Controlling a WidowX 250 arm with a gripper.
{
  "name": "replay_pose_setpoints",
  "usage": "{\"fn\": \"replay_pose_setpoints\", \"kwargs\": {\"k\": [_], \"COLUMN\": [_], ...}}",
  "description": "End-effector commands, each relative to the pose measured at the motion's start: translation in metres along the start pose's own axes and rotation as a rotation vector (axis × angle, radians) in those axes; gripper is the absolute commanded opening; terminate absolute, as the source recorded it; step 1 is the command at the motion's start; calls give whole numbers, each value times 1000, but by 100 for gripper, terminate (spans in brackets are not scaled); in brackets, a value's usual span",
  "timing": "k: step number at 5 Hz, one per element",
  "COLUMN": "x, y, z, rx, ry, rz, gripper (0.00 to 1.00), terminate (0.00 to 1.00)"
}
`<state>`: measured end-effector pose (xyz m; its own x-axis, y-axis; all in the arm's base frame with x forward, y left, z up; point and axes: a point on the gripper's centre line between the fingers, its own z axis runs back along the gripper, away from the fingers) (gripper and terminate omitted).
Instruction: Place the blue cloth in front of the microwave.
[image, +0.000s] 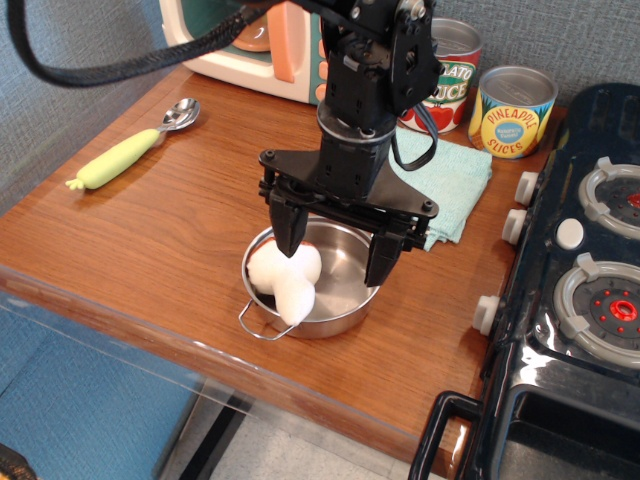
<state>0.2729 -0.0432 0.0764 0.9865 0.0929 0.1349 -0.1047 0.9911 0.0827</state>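
Note:
The blue cloth (452, 186) is a light aqua terry cloth lying flat on the wooden table, right of my arm and in front of two cans; the arm hides its left part. The microwave (262, 48) stands at the back left, cream with a teal front and a salmon-orange handle, cut off by the frame's top. My gripper (335, 245) hangs open over a steel pot (310, 285), its two black fingers spread apart above the rim and holding nothing. It is left of and nearer than the cloth.
A white mushroom-like toy (287, 280) lies in the pot. A tomato sauce can (445, 82) and a pineapple slices can (512, 112) stand behind the cloth. A spoon with a yellow-green handle (130, 152) lies at left. A black toy stove (575, 290) fills the right side.

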Motion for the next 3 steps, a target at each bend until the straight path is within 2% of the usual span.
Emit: {"fn": "replay_pose_setpoints", "kwargs": {"k": [1,2,3], "x": [0,31,76], "y": [0,-12,-20], "z": [0,10,8], "rx": [0,-61,-94], "ry": [0,-44,-89], "rz": [0,-33,-36], "gripper": [100,100,100], "terminate": [0,0,0]}}
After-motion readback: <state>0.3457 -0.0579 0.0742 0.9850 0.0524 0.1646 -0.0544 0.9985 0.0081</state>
